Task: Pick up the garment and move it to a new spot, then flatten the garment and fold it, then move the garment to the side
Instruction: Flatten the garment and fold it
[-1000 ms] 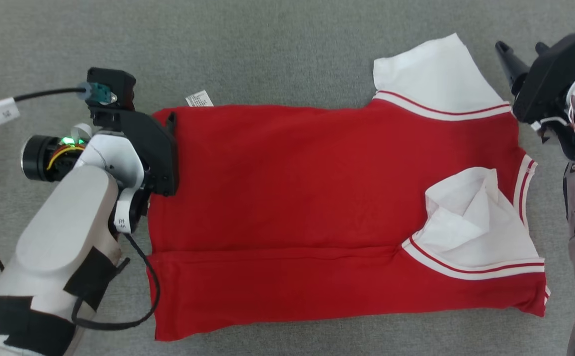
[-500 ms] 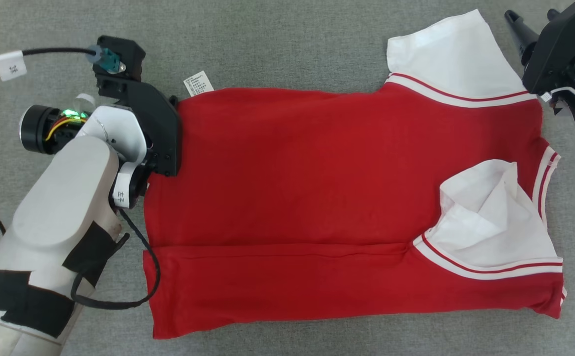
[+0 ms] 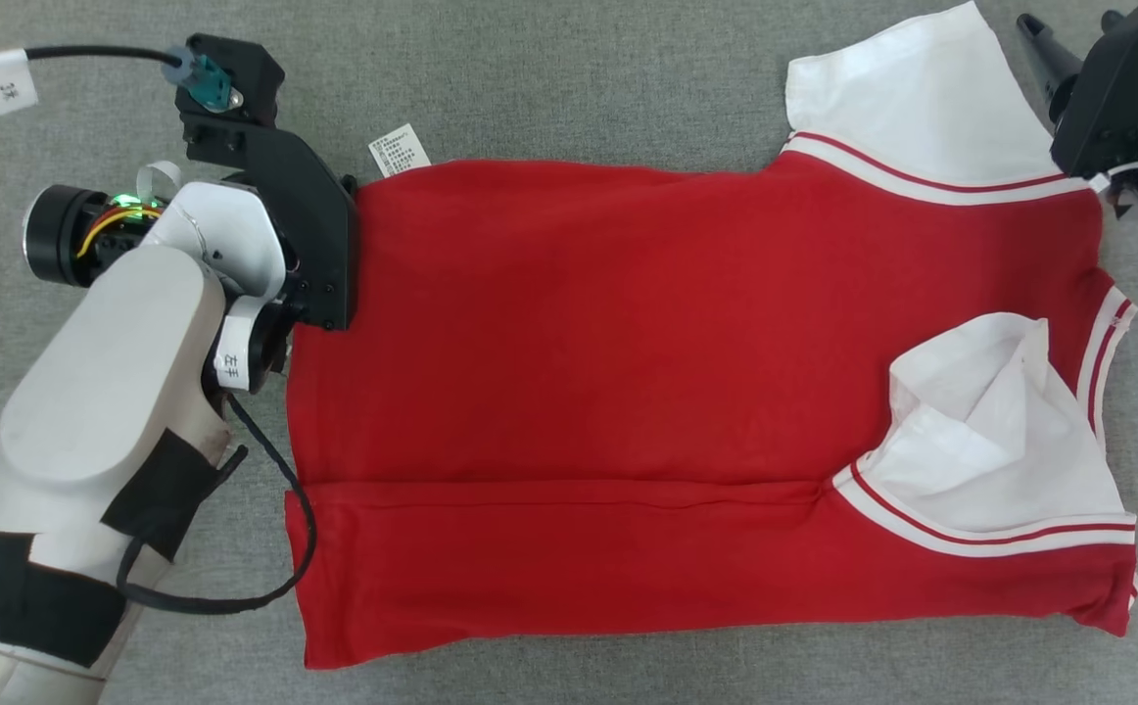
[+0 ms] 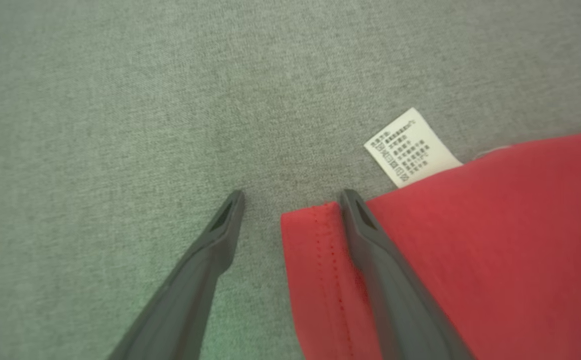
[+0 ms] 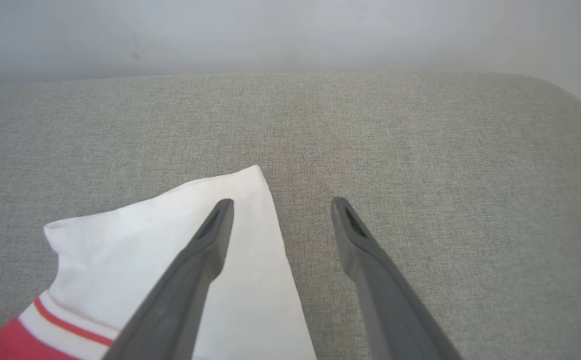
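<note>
The red garment with white sleeves lies spread flat on a grey fabric surface, its near strip folded over along a crease. My left gripper is at its far left corner. In the left wrist view this gripper is open, one finger over the red hem and the other over bare grey fabric. A white care label sticks out beside it. My right gripper hangs open by the far white sleeve. In the right wrist view it straddles that sleeve's edge.
The near white sleeve lies crumpled on the red cloth at the right. A black cable with a white tag runs from my left wrist. The grey cushion's far edge meets a pale wall, rounding off at the right.
The whole head picture has shifted, so the camera has moved. My left gripper has come down a little at the garment's far left corner. The garment lies as before.
</note>
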`<state>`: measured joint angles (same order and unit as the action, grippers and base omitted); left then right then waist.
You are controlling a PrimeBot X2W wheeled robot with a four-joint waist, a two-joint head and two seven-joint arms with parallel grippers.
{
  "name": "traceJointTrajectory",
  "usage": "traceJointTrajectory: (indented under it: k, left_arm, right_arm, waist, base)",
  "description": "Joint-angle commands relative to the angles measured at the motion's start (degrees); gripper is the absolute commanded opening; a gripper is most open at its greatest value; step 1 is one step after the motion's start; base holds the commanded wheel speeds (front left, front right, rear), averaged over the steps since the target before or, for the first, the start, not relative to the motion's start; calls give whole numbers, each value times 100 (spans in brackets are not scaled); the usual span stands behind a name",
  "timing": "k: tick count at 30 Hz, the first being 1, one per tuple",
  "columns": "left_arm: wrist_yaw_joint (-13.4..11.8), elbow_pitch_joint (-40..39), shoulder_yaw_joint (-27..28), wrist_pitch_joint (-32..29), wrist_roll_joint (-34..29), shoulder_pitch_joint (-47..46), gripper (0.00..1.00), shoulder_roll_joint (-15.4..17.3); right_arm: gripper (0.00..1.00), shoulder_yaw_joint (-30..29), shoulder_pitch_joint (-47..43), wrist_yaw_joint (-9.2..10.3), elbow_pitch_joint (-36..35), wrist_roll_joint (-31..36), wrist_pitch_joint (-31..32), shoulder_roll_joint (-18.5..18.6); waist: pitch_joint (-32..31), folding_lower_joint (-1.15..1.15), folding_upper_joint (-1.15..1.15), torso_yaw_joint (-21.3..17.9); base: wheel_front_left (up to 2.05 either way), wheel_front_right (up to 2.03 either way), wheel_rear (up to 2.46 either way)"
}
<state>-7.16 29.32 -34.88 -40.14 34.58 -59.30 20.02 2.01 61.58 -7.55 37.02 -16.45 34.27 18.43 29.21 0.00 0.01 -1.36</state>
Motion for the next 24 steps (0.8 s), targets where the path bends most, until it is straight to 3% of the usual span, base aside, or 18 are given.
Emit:
traceJointTrajectory:
  k: [1, 24]
  left_arm:
    - [-39, 54, -58, -166, 63, 174, 100, 35]
    - [-552, -2106, 676, -930, 797, 279, 100, 521]
  right_arm:
    - [100, -4, 101, 11, -22, 48, 1, 53]
    - [100, 22, 189, 11, -141, 30, -45, 11]
  waist:
    - [24, 0, -1, 20]
    - [132, 0, -1, 103]
  base:
    - [0, 0, 0]
    - [0, 0, 0]
